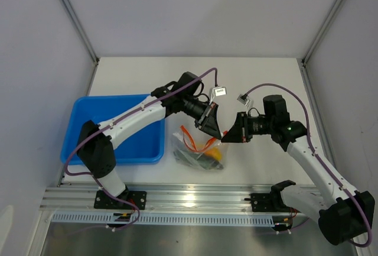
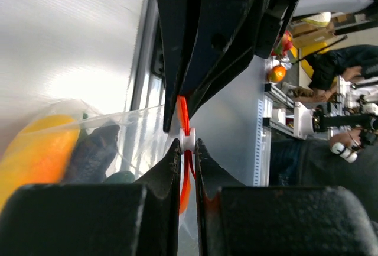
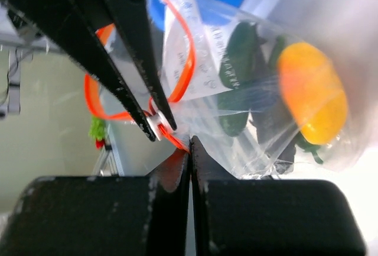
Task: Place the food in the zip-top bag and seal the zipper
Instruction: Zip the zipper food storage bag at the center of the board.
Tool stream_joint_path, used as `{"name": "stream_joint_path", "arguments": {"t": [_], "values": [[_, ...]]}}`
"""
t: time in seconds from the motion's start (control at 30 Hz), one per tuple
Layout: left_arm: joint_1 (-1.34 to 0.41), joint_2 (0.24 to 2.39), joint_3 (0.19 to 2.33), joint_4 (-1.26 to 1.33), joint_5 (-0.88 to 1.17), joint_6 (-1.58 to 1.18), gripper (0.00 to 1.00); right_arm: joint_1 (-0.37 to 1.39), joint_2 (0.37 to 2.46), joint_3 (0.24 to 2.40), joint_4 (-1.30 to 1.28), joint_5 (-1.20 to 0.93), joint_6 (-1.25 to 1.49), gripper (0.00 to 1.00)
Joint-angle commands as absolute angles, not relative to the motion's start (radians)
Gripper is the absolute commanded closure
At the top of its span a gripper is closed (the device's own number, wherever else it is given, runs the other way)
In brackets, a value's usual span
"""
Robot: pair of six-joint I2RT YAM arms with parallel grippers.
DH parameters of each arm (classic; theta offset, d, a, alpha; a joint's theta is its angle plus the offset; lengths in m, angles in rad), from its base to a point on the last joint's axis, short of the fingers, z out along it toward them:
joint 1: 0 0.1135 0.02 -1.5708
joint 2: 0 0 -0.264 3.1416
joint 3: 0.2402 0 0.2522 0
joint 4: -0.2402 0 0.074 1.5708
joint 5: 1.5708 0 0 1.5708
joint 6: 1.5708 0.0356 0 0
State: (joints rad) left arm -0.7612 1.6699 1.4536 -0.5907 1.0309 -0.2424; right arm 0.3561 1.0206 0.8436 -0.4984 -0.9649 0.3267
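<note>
L gripper (image 2: pixel 188 149) pinched tight on zipper (image 2: pixel 184 109) at its white slider (image 2: pixel 188 139). R gripper (image 3: pixel 190 148) clamped shut on zip-top bag (image 1: pixel 198 149) mouth edge just beside it, tips nearly meeting. Bag sits near-side of both tips w/ food (image 1: pixel 202 158) inside: yellow-orange piece (image 3: pixel 312 93), dark green pieces (image 3: pixel 239 55). Blue tray (image 1: pixel 127 141) just left of bag, under L arm, on table (image 1: pixel 254 78).

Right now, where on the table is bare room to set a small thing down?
Free: the far strip of white table behind both arms, and the patch between the clear plastic zip-top bag and the right arm. Crowded: the centre, where the left end effector and right end effector pinch the bag's orange-red zipper.
</note>
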Motion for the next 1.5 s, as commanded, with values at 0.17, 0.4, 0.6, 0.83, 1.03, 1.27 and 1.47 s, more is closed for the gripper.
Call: {"name": "stream_joint_path", "arguments": {"t": [0.17, 0.4, 0.6, 0.83, 1.03, 1.27, 1.47], "values": [[-0.755, 1.660, 1.520, -0.678, 0.867, -0.245, 1.00, 0.288, 1.009, 0.902, -0.515, -0.738, 0.471, 1.00], [-0.762, 1.660, 1.551, -0.762, 0.807, -0.209, 0.99, 0.281, 1.017, 0.902, -0.522, -0.730, 0.476, 1.00], [-0.762, 1.649, 1.546, -0.759, 0.837, -0.184, 0.99, 0.273, 1.011, 0.925, -0.466, -0.942, 0.419, 0.86], [-0.762, 1.651, 1.549, -0.736, 0.894, -0.179, 0.99, 0.281, 1.066, 0.976, -0.442, -1.057, 0.365, 0.48], [-0.762, 1.647, 1.543, -0.730, 0.910, -0.178, 0.99, 0.285, 1.115, 0.966, -0.423, -1.121, 0.356, 0.52], [-0.762, 1.647, 1.545, -0.729, 0.916, -0.178, 1.00, 0.291, 1.118, 0.948, -0.403, -1.129, 0.356, 0.65], [-0.762, 1.651, 1.542, -0.718, 0.922, -0.184, 1.00, 0.293, 1.114, 0.933, -0.406, -1.124, 0.359, 0.72]]}}
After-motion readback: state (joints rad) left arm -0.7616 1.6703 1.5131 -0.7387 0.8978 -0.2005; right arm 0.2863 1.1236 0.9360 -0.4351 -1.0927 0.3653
